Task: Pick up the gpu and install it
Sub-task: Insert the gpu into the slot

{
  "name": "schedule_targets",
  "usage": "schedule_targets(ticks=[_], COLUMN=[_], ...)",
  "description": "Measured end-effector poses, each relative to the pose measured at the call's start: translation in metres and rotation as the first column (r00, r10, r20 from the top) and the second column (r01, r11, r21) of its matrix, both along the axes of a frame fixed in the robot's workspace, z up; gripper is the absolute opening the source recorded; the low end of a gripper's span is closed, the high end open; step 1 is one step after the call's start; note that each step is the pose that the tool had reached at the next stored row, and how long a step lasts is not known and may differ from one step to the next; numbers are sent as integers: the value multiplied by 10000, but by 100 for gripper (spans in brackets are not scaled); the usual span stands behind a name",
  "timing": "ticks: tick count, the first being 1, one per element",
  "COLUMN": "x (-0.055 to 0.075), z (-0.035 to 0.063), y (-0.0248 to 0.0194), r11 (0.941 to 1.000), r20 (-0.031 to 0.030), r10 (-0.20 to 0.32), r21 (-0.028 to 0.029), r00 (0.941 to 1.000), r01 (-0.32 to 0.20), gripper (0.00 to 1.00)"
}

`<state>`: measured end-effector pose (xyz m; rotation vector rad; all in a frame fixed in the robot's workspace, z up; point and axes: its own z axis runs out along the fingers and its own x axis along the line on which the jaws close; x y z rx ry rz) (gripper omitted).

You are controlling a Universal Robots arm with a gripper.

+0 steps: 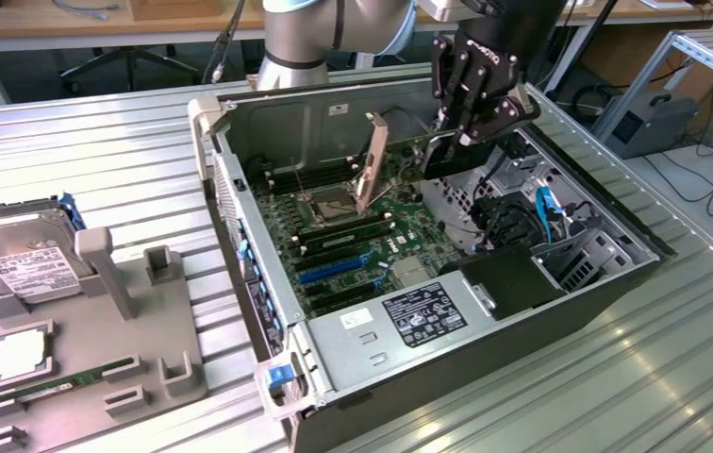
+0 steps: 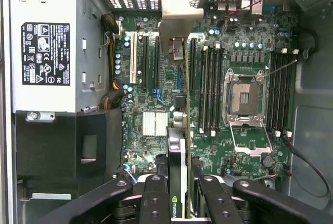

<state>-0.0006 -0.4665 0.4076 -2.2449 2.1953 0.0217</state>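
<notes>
The black two-fingered hand (image 1: 468, 132) (image 2: 179, 195) is clamped on the gpu (image 1: 378, 156) (image 2: 176, 148), a thin dark circuit card with a pale metal end bracket. It holds the card on edge, with a finger pressing each flat side. The card hangs inside the open dark metal computer case (image 1: 319, 113), above its green motherboard (image 1: 356, 236) (image 2: 244, 146) and clear of the slots. The case lies on a ribbed metal bench (image 1: 118, 160). Beside the case, a grey moulded holder (image 1: 118, 283) carries a boxy silver hard drive (image 1: 17, 260).
</notes>
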Motion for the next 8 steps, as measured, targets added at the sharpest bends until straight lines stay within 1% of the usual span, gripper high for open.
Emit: schedule_targets(ticks=[3, 8], x=[-7, -7], z=[-2, -9], y=[0, 0], r11=[9996, 9996], r20=[0, 1], r10=[-291, -292], r21=[1, 4], r00=[9996, 9996], r01=[291, 292], gripper=[27, 27])
